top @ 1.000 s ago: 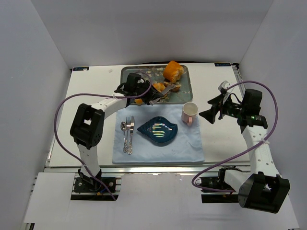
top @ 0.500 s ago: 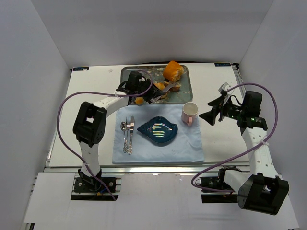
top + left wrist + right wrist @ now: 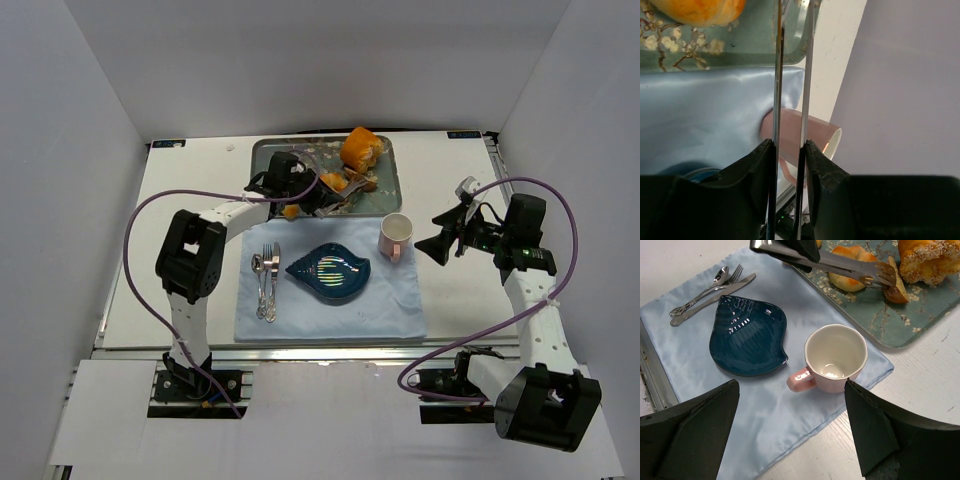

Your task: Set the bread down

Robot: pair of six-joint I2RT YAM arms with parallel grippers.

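Note:
The bread [image 3: 896, 288], a slim piece with dark crust and a tan face, lies on the floral tray [image 3: 875, 315] at the tips of the metal tongs [image 3: 850, 266]. It shows small in the top view [image 3: 362, 184]. My left gripper [image 3: 308, 190] is shut on the tongs [image 3: 790, 75], whose two blades stand close together. The blade tips and the bread lie outside the left wrist view. I cannot tell whether the tongs grip the bread or only touch it. My right gripper [image 3: 790, 385] is open and empty to the right of the pink cup [image 3: 835, 357].
A round orange bun [image 3: 360, 148] and a ridged roll [image 3: 850, 270] share the tray [image 3: 275, 150]. A dark blue shell-shaped plate [image 3: 330, 270], cutlery [image 3: 266, 280] and the cup [image 3: 396, 235] sit on a light blue cloth [image 3: 330, 315].
My left gripper has barely moved and the tongs have stayed over the tray by the bread. The right arm has barely moved.

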